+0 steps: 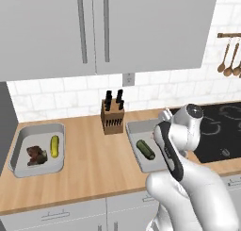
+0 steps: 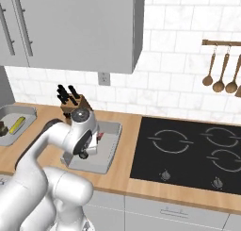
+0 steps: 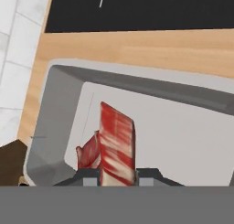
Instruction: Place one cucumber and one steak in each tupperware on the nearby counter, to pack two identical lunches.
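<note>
My claw (image 3: 118,175) is clamped on the bright red-pink steak with pale streaks (image 3: 116,147), which stands upright between my finger tips, above the floor of the shallow light-grey rectangular tray beside the stove (image 3: 183,136). I count two such trays on the long light-brown wooden table (image 1: 94,164). The second tray, at the table's left end (image 1: 21,143), holds one small yellow-green cucumber (image 1: 55,145) and one dark brown-red lumpy steak (image 1: 35,154), lying side by side. The tray under my hand holds one longer dark green cucumber (image 1: 145,149). That makes two cucumbers and two steaks in all. A wooden knife block with dark handles (image 1: 112,117) stands between the trays, towards the tiled wall. The black stovetop (image 2: 188,154) lies just right of my tray.
</note>
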Controlling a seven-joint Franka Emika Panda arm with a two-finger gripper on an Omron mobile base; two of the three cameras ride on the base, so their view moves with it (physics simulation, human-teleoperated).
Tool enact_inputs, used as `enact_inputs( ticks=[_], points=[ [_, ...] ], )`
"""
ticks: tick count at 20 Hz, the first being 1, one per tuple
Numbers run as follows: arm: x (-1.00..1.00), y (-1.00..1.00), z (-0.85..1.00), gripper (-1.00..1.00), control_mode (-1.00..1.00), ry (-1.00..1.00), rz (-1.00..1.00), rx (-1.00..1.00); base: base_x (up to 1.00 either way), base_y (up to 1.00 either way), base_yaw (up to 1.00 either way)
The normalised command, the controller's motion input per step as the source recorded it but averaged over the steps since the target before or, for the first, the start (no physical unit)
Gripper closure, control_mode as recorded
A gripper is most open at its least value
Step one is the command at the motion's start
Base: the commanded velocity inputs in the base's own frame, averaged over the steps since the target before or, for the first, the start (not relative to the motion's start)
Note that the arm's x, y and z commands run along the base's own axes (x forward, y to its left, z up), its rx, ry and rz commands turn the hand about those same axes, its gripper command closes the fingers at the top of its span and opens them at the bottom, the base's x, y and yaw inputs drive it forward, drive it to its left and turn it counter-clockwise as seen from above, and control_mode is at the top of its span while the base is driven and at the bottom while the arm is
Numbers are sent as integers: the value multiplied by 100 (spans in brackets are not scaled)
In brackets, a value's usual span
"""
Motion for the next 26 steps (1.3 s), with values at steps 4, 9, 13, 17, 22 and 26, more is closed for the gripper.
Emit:
enact_inputs(
  ticks=[4,9,13,17,22,26],
  points=[
    [29,0,-42,100,-100,0,-1,0,0,0,0],
    [32,0,-45,100,-100,0,-1,0,0,0,0],
    [31,0,-56,100,-100,-6,0,-1,0,0,0],
    [26,3,-51,-100,-100,-7,0,-2,0,0,0],
    [9,1,-14,-100,-100,-3,0,0,0,0,0],
    [-19,0,29,-100,-100,-1,0,0,0,0,0]
  ],
)
